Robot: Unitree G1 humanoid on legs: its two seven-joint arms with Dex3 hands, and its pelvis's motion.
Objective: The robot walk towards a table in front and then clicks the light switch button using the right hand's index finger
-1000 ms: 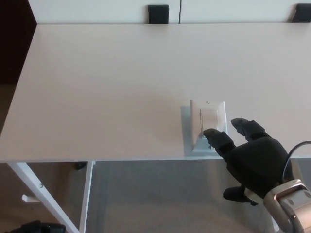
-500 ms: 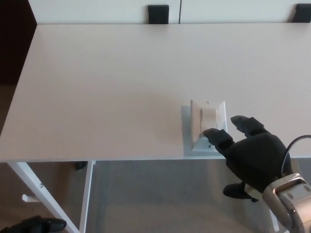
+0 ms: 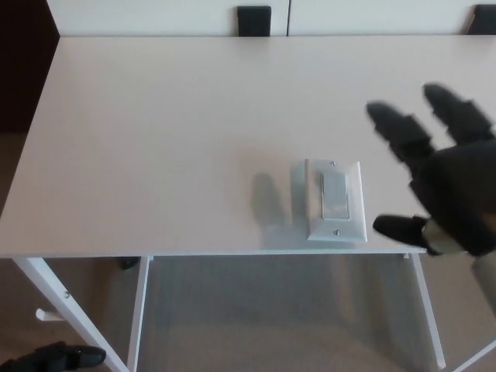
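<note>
A white light switch plate [image 3: 335,201] lies flat on the white table [image 3: 170,139], close to its front edge. Its grey rocker button sits uncovered in the middle of the plate. My right hand [image 3: 446,178] hovers to the right of the switch, raised off the table and blurred. Its two fingers [image 3: 399,128] spread up and away, the thumb points left at the table's front edge. It is open and touches nothing. My left hand is partly in the picture.
Two black brackets [image 3: 253,21] sit at the table's far edge against a white wall. The white table leg [image 3: 66,310] slants down at lower left. The dark object [image 3: 54,358] at bottom left is my left hand.
My right hand has lifted off the switch's lower part and swung up and to the right, leaving the whole plate in view. The rocker now looks darker.
</note>
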